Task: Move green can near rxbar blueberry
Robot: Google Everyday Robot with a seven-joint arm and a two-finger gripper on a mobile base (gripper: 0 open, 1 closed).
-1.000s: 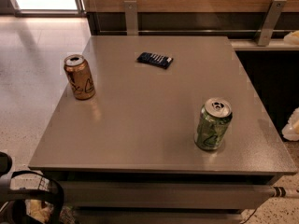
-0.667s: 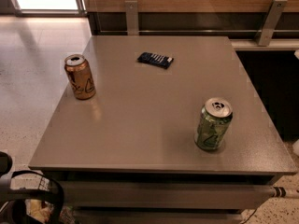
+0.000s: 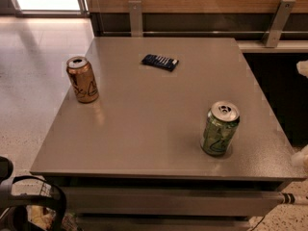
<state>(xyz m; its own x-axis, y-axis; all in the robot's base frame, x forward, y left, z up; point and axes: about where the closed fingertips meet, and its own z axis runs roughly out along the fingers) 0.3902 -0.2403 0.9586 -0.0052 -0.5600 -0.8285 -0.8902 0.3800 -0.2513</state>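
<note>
The green can (image 3: 220,128) stands upright near the table's front right corner, silver top up. The rxbar blueberry (image 3: 160,62) lies flat at the back middle of the table, well apart from the can. Only pale bits of my gripper (image 3: 301,157) show at the right edge of the view. It is to the right of the green can, off the table's edge, and not touching the can.
A copper-orange can (image 3: 82,79) stands upright near the left edge of the grey table (image 3: 144,129). A wooden wall with metal brackets (image 3: 135,17) runs behind the table. Pale floor lies to the left. Dark robot parts (image 3: 19,201) sit at the bottom left.
The pale gripper part at the right edge has shifted lower, and so has a second pale bit higher up. The cans and the bar have not moved.
</note>
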